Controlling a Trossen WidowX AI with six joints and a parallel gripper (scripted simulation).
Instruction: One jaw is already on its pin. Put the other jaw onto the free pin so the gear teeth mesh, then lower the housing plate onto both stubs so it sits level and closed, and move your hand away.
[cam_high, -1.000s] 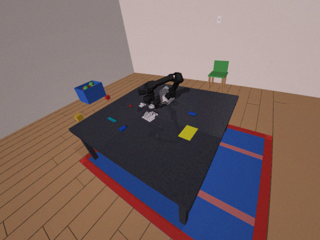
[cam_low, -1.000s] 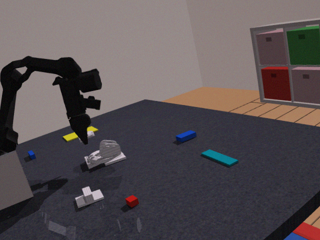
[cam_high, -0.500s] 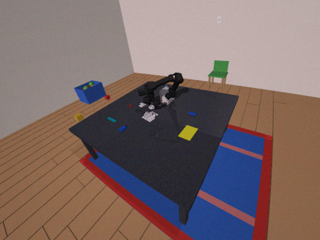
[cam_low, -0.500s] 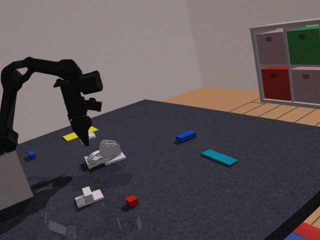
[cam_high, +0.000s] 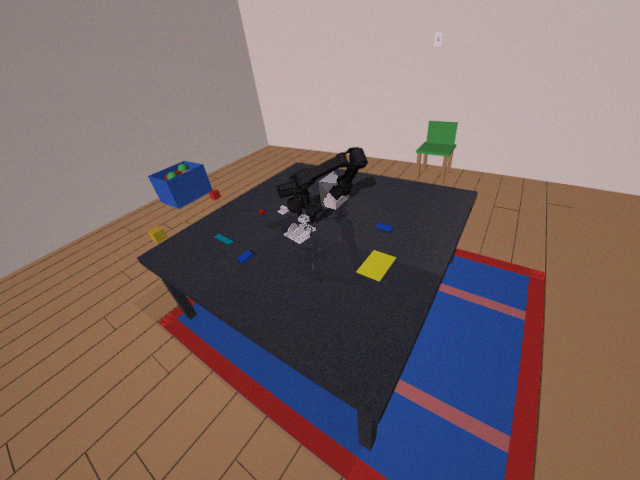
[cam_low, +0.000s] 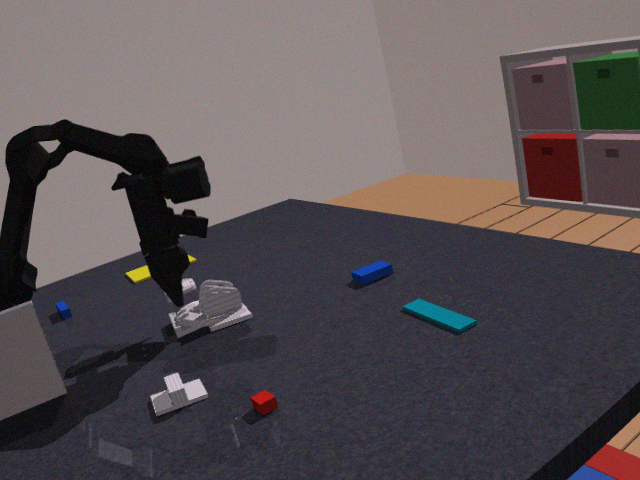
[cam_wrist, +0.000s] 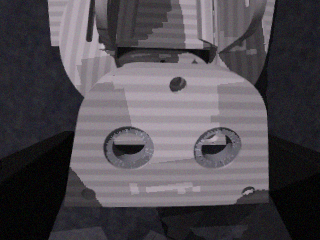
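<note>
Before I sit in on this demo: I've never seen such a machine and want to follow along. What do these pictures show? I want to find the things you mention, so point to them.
One black robot arm with a pincer (cam_high: 313, 219) (cam_low: 178, 302) works over a dark table (cam_high: 289, 289) (cam_low: 320, 361). The first picture looks down from high in the room; the second looks across the table from one side. The third comes from a camera near the pincer. The pincer grips a pale plate (cam_wrist: 172, 115) with two large round holes, above the white assembly (cam_high: 298, 233) (cam_low: 219, 302). Around lie a red cube (cam_high: 261, 211) (cam_low: 264, 403) and a teal bar (cam_high: 223, 238) (cam_low: 439, 315).
</note>
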